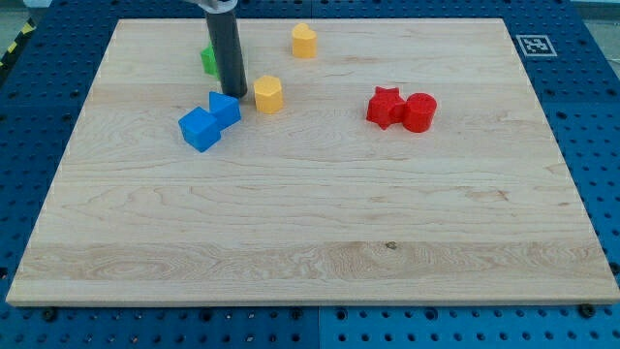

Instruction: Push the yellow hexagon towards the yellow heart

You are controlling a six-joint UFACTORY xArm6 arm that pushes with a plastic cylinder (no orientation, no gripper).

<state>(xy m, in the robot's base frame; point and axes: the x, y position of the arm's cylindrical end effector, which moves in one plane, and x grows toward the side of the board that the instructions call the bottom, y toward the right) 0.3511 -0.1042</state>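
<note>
So my tip (233, 93) is down on the wooden board (310, 223), bare, holding nothing, parked just left of the yellow hexagon (268, 94) with a sliver of gap. The yellow heart (304, 41) sits up and right of it. Two blue blocks (210, 120) touch each other right below the tip, a green block (208, 59) peeks out behind the rod, and a red star (385, 106) touches a red cylinder (420, 111) off right.

Yellow hexagon (268, 94), yellow heart (304, 41), two blue blocks (200, 129) (225, 109), red star (385, 107), red cylinder (420, 112), green block (208, 59) (partly hidden), pale wood board (310, 223).
</note>
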